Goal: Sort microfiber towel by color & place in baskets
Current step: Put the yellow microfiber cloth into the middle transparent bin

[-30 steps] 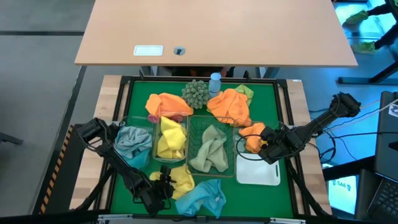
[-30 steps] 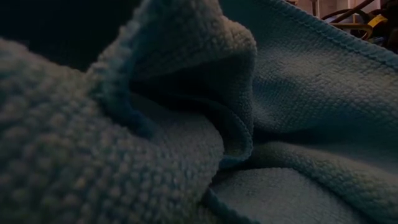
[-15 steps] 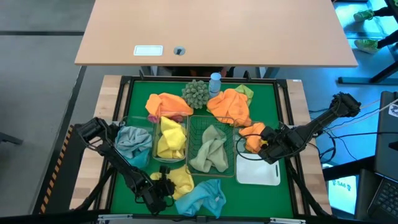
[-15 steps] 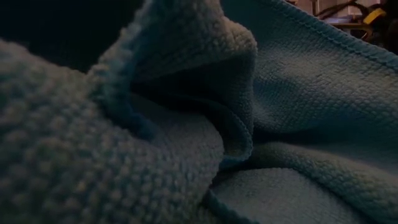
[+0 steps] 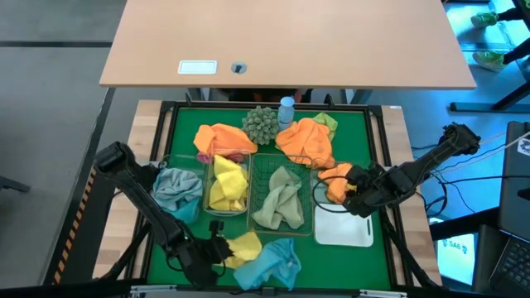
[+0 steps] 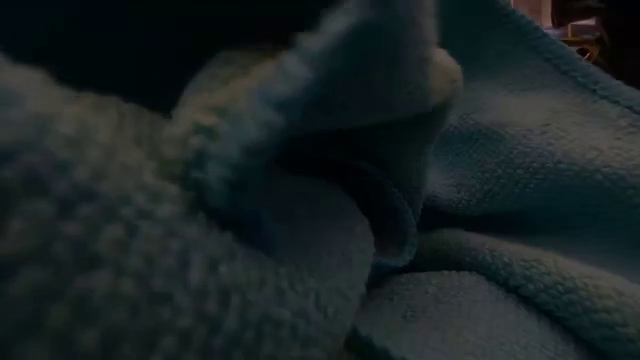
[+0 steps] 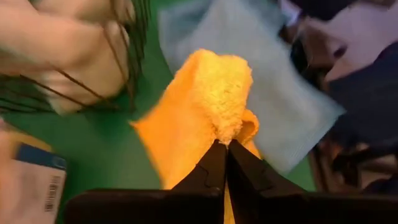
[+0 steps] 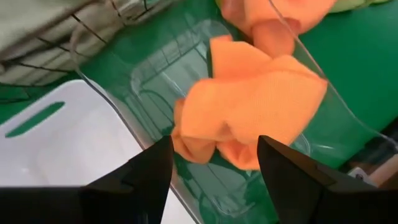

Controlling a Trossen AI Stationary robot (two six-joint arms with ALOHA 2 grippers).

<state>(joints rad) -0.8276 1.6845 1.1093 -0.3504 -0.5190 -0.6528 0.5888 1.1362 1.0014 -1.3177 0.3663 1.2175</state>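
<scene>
My left gripper [image 5: 217,250] is down at the near edge of the green mat [image 5: 364,124], fingers pinched tight on a fold of the yellow towel [image 5: 240,247]. Through my left wrist camera the fingers [image 7: 214,168] meet together right under the yellow towel [image 7: 208,118], which bunches up just ahead of them. Just beyond it lies the light blue towel [image 5: 269,265], touching the yellow one, and that same blue cloth [image 6: 500,200] fills the whole low view.

Ahead of my left gripper sits the clear bin with yellow towels [image 5: 227,184], and beside it the clear bin with a pale blue-grey towel [image 5: 176,190]. The dark wire-mesh basket [image 5: 281,197] holds a beige towel [image 5: 280,203]; its wires [image 7: 124,56] show in my left wrist view too.

My right gripper [image 5: 358,199] hovers over on the other side, fingers spread wide apart, holding nothing. Right in front of it an orange towel [image 8: 249,106] lies in a clear bin [image 8: 161,87], and the white cutting board [image 5: 344,226] sits just beside it, touching the clear bin. Farther off, more orange towels [image 5: 306,139] are piled on the mat, near the spiky ball [image 5: 261,124] and the small blue bottle [image 5: 286,108].
</scene>
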